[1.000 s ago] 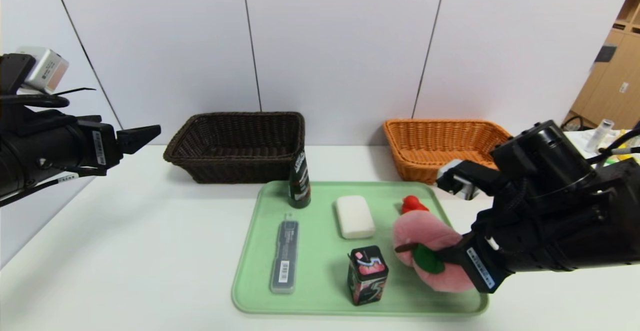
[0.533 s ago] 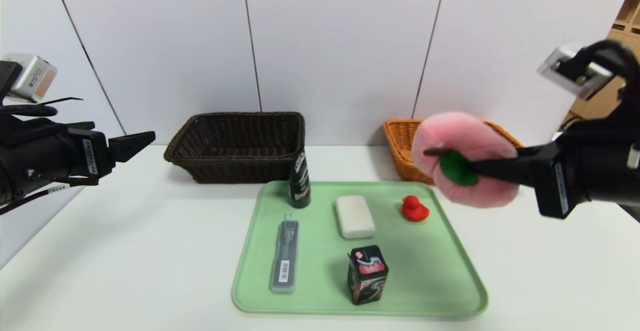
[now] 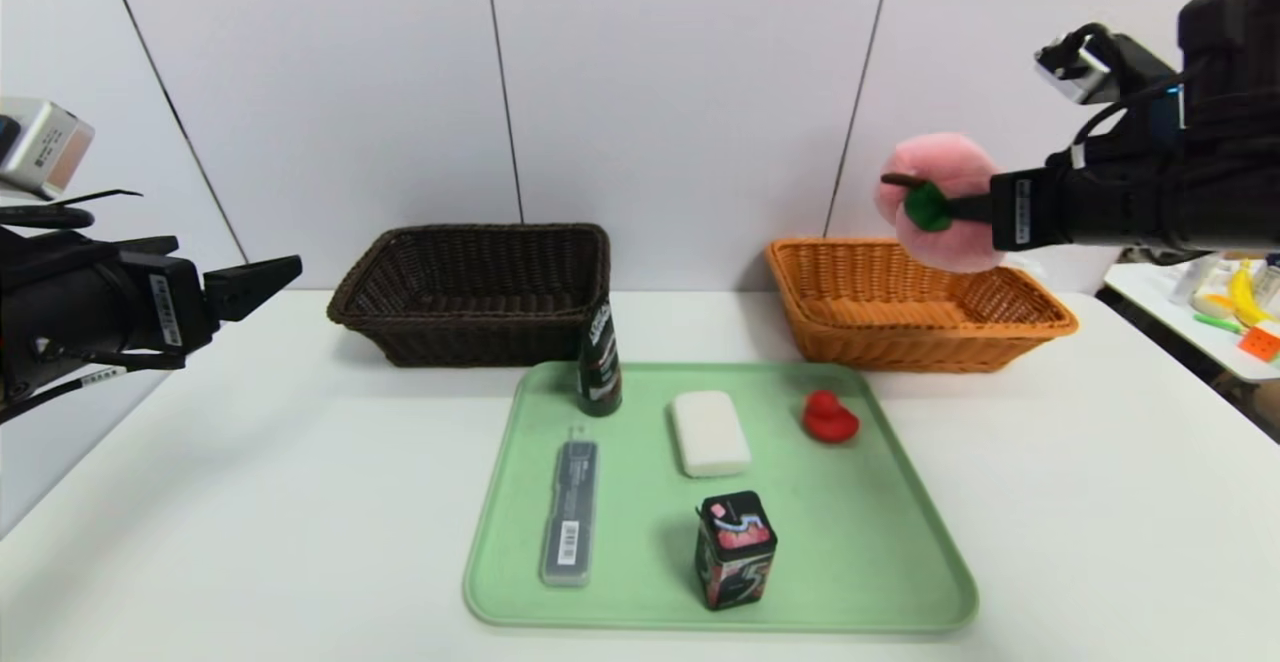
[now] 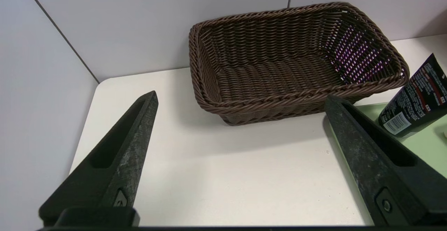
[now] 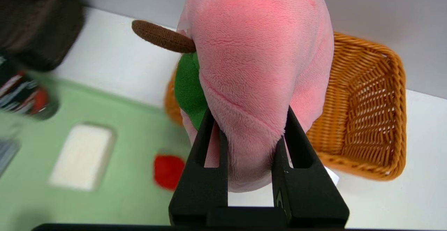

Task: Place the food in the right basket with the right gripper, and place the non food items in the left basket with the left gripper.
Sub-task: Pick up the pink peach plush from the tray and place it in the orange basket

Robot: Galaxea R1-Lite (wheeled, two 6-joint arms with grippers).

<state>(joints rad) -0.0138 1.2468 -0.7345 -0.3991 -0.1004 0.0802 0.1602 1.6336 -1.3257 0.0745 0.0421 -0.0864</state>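
My right gripper (image 3: 955, 208) is shut on a pink plush peach (image 3: 940, 167) with a green leaf and brown stem, held high over the near-left part of the orange right basket (image 3: 920, 307). In the right wrist view the fingers (image 5: 206, 133) pinch the peach (image 5: 258, 56) above the orange basket (image 5: 370, 112). The left gripper (image 3: 270, 277) hangs open at the far left, short of the empty brown left basket (image 3: 475, 287). Seen from the left wrist, the left gripper (image 4: 241, 96) has nothing between its fingers, with the brown basket (image 4: 293, 60) ahead.
A green tray (image 3: 900, 562) holds a dark tube (image 3: 599, 357), a white soap bar (image 3: 710, 432), a red duck (image 3: 830, 417), a black tin (image 3: 735, 547) and a grey flat case (image 3: 570, 512). A side table with small items (image 3: 1240, 312) stands at the far right.
The right gripper has lifted the peach off the tray and carried it up and back to above the orange basket. The left arm has drifted slightly left.
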